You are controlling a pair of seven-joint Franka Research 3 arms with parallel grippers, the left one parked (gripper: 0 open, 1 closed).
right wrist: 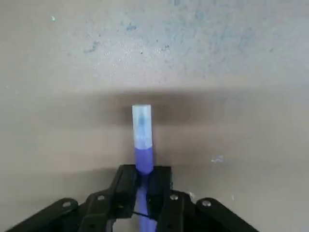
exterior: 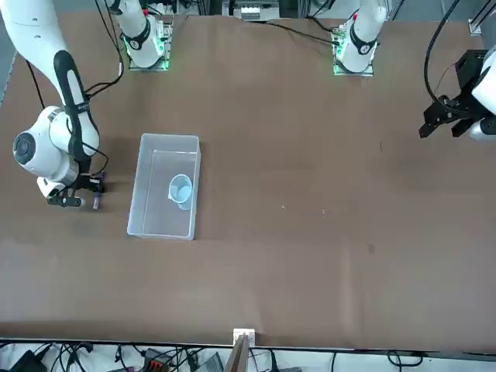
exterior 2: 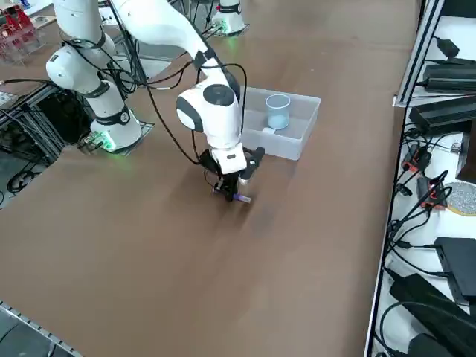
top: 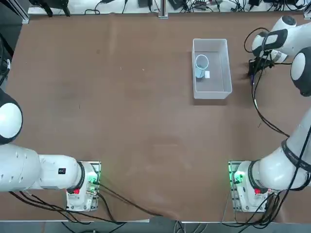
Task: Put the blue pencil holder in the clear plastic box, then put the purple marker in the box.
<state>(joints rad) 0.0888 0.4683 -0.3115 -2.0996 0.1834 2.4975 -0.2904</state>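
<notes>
Gripping the purple marker (right wrist: 144, 159), the right claw (right wrist: 146, 191) has it pinned between both fingers, and what a neat pinch that is! The marker's white end pokes out beyond the fingertips, purple barrel between them, with more purple showing further back along the fingers. Over to the front view, and the claw is low over the brown bench (exterior: 310, 232), off to one side of the clear plastic box (exterior: 143, 209), on the side towards the right arm's elbow, well outside the rim. The right side view has the marker lying roughly level, its pale end sticking out past the dark fingers; whether it touches the bench, I can't tell from here.

And look inside the box! There's the blue pencil holder (exterior 2: 278, 111), already in, light blue with its pale rim, its open mouth showing from overhead. It sits nearer one long wall, the one away from the right arm, with the small white label (top: 207, 74) just beside it on the box's bottom. So it's cup inside, marker outside, and the marker is firmly in the claw's grasp!
</notes>
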